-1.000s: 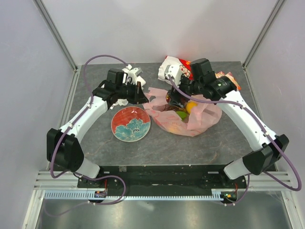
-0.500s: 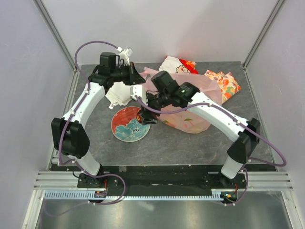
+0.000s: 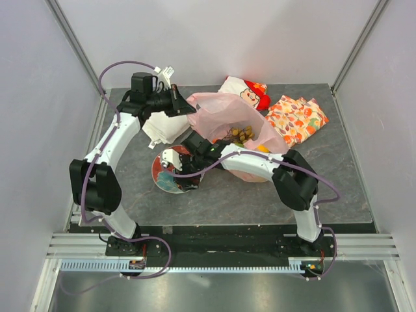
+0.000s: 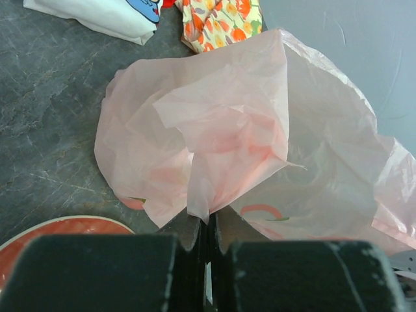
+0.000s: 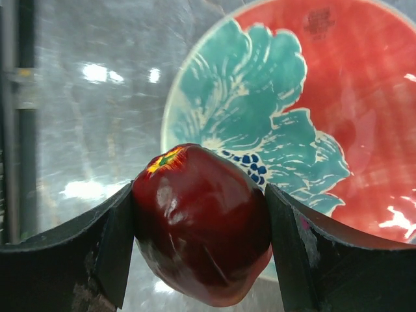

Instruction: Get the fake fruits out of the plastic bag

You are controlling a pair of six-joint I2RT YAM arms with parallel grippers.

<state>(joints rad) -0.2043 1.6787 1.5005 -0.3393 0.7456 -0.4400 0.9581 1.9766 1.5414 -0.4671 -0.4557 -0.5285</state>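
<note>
The pale pink plastic bag (image 3: pixel 224 114) lies at mid-table, its mouth held up. My left gripper (image 3: pixel 186 108) is shut on the bag's edge; the left wrist view shows the jaws (image 4: pixel 207 224) pinching a fold of the bag (image 4: pixel 260 143). Fake fruits remain inside, a brownish grape bunch (image 3: pixel 242 134) showing. My right gripper (image 3: pixel 184 177) is over the red plate with the teal flower (image 3: pixel 162 175), shut on a dark red plum. In the right wrist view the plum (image 5: pixel 201 240) sits between both fingers, just above the plate's (image 5: pixel 364 130) rim.
A white cloth (image 3: pixel 162 127) lies under the left arm. A cartoon-print cloth (image 3: pixel 244 90) and an orange-patterned cloth (image 3: pixel 296 117) lie behind and right of the bag. The right arm stretches across the bag's front. Frame posts stand at the table's back corners.
My right gripper has moved from the bag to over the plate, carrying the dark red plum, and now sits lower. My left gripper has drawn back, lifting the bag's edge.
</note>
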